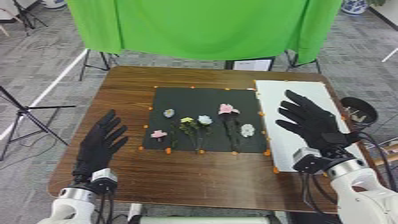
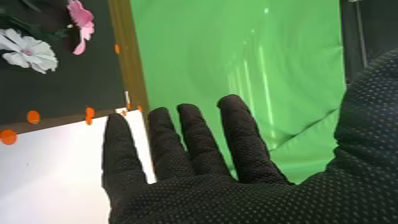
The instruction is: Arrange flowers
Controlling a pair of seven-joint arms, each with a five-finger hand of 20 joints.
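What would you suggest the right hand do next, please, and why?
I would probably ease the right hand toward the white flower near the right edge of the dark mat. That hand is open and empty over the white sheet, and of the flowers on the mat, this one lies nearest to it.

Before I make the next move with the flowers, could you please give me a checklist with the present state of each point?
1. Right hand open and holding nothing: ok.
2. Left hand away from the flowers: ok, it is left of the dark mat.
3. Large pink flower lying on the mat: ok.
4. Flowers gathered into one arrangement: not ok, they lie spread out.
5. Height of the right hand above the white sheet: cannot tell.
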